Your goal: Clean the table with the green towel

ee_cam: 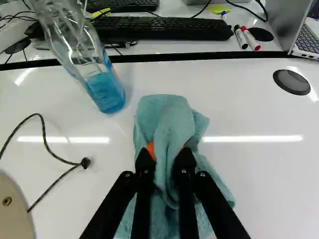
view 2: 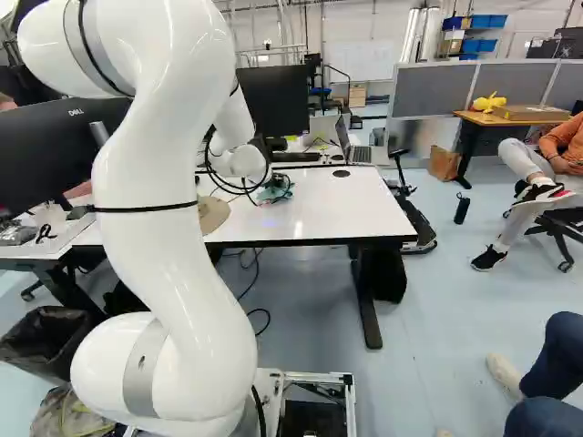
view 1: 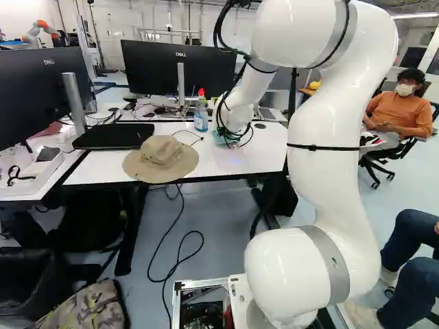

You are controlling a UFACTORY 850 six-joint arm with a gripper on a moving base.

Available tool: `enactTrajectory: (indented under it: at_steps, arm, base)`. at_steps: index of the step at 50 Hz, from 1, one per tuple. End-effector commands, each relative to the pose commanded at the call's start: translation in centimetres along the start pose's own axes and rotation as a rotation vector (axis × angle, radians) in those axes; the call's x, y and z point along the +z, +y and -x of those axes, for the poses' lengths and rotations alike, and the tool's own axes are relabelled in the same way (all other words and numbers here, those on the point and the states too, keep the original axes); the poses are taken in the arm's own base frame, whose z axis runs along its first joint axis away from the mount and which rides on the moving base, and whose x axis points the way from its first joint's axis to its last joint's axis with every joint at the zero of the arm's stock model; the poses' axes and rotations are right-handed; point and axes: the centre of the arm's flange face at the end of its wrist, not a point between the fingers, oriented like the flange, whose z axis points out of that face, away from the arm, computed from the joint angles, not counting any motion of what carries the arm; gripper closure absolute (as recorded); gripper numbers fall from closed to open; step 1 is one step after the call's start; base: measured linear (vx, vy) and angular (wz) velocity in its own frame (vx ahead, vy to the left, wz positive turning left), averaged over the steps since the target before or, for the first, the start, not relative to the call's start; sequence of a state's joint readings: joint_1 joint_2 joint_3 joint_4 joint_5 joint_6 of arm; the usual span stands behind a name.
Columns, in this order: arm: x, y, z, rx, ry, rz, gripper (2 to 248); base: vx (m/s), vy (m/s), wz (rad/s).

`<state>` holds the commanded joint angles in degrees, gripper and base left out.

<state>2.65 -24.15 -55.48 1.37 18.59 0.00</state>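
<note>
In the right base view my gripper (view 2: pixel 274 185) is low over the white table (view 2: pixel 360 208), its fingers mostly hidden by cables and the wrist. The wrist view has the gripper (ee_cam: pixel 165 155) closed around a bunched fold of the blue-green towel (ee_cam: pixel 167 117), orange pads pressing from both sides. The towel's loose part spreads beneath and around the fingers on the tabletop. A clear bottle of blue liquid (ee_cam: pixel 105 90) stands ahead of the gripper, off to one side; the left base view shows this bottle (view 1: pixel 200 118) beyond the hat.
A tan brimmed hat (view 1: pixel 162 157) lies near the table's front edge, with a thin cable (ee_cam: pixel 44 138) beside it. Monitors (view 1: pixel 180 67), a keyboard (ee_cam: pixel 164 28), markers (ee_cam: pixel 240 37) and a laptop (view 2: pixel 361 153) stand behind. A person's legs (view 2: pixel 551 364) are close by at the right.
</note>
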Motion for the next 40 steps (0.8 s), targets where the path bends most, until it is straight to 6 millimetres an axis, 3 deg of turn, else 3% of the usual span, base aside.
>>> enactTrajectory:
  at_steps: [21, 40]
  arm:
    - [-3.0, -1.4, 2.1, -0.018, -0.021, -0.021, 196]
    - [-5.3, -0.2, 3.8, -0.004, -0.035, -0.004, 196]
  base:
    - [0.0, 0.0, 0.0]
    - [0.0, 0.0, 0.0]
